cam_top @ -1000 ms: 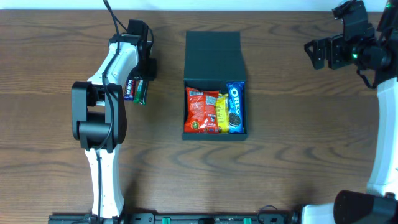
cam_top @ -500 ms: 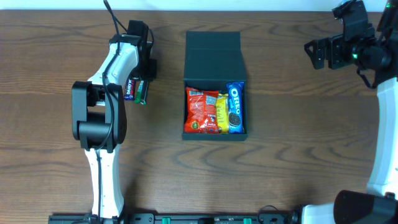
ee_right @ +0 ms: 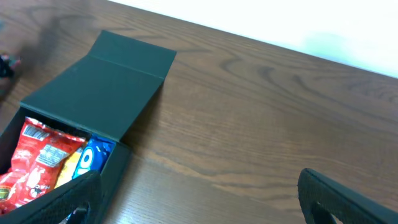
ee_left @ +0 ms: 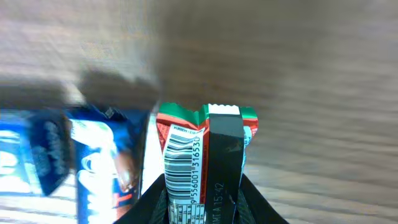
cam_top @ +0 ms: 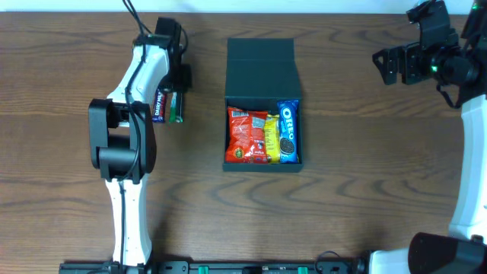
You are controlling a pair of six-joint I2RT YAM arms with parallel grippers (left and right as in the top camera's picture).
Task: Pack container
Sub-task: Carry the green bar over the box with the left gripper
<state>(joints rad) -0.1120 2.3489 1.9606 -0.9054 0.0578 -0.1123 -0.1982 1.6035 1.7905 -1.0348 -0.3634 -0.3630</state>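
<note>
The container (cam_top: 262,76) is a dark green-black box in the middle of the table, open, with its flap lid lying flat toward the back. It holds a red packet (cam_top: 245,135), a yellow packet (cam_top: 272,138) and a blue Oreo packet (cam_top: 288,131). It also shows in the right wrist view (ee_right: 106,93). My left gripper (cam_top: 176,96) is left of the container, shut on a green-red snack bar (ee_left: 202,155), also seen from overhead (cam_top: 176,109). A blue packet (cam_top: 160,106) lies right beside the bar. My right gripper (cam_top: 385,65) is open and empty at the far right back.
The blue packet (ee_left: 62,162) fills the left of the left wrist view, touching or nearly touching the held bar. Bare wooden table (cam_top: 358,175) lies right of the container, and the table's back edge runs along the top.
My left gripper has shifted slightly toward the back with the green-red bar, which now lies straighter beside the blue packet. The right arm and the container have not moved.
</note>
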